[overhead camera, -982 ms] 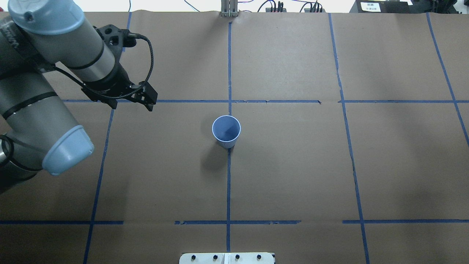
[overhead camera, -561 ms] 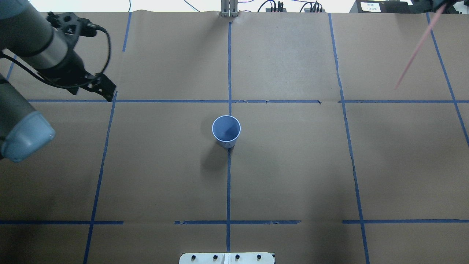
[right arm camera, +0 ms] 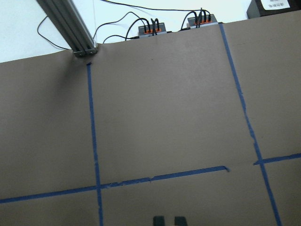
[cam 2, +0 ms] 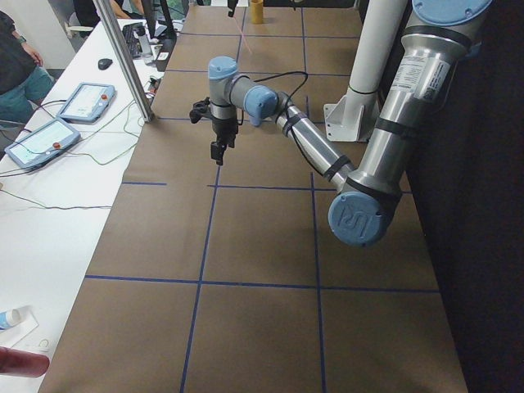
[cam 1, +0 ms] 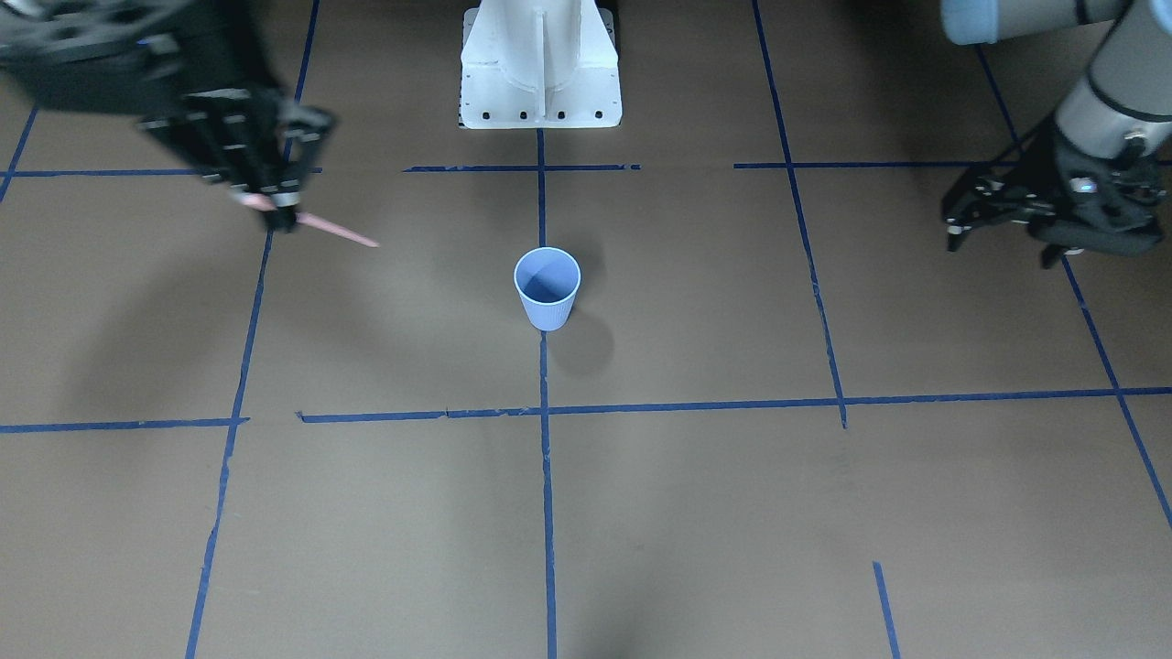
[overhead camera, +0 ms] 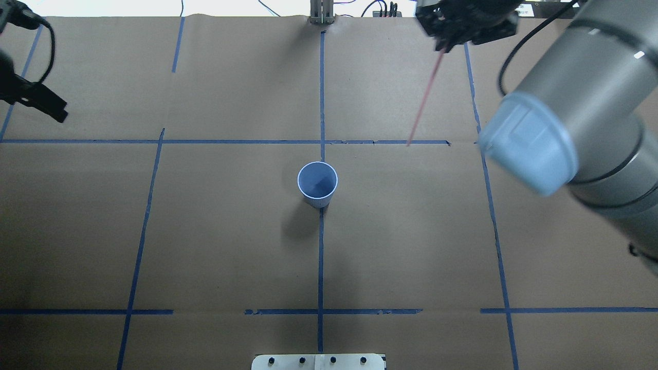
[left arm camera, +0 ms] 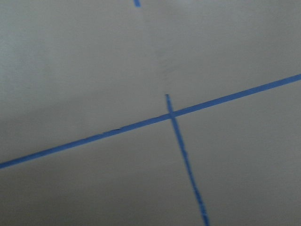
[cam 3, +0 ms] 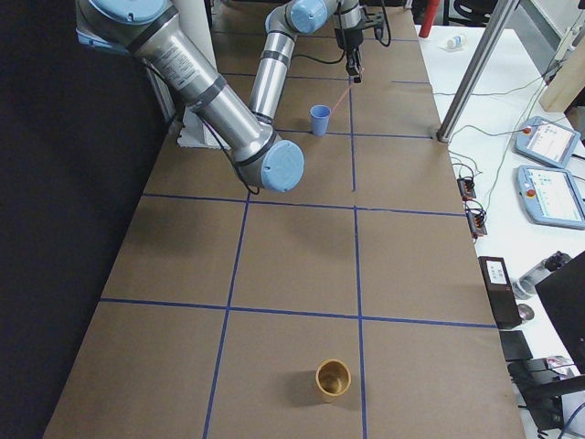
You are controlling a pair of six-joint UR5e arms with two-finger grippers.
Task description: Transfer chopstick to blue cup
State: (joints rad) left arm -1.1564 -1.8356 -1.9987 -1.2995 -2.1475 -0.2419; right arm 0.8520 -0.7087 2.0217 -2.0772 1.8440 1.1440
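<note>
Overhead exterior view, read from the bottom of the frame upward: the blue cup (overhead camera: 317, 182) stands upright with its mouth open at the centre of the paper-covered table (overhead camera: 216, 241), on a vertical strip of blue tape (overhead camera: 320, 257). Beyond it, toward the upper right, the chopstick (overhead camera: 425, 97) hangs in the air. Its long axis slants steeply from a free lower tip, which sits up and to the right of the cup's rim and well apart from it, to an upper end pinched in the right gripper (overhead camera: 443, 46) at the top edge of the frame. That gripper's jaws are closed on the stick and hold nothing else. In the front-facing view the stick slants out of the gripper at the upper left, its tip aimed toward the cup at centre but short of it. The left gripper (cam 1: 1000, 247), at that view's right edge, has its fingers spread with nothing between them, well away from cup and stick. By my judgement the right arm must carry the tip down-left in the overhead frame until it is over the rim, with the stick brought nearer to upright, before letting go.
</note>
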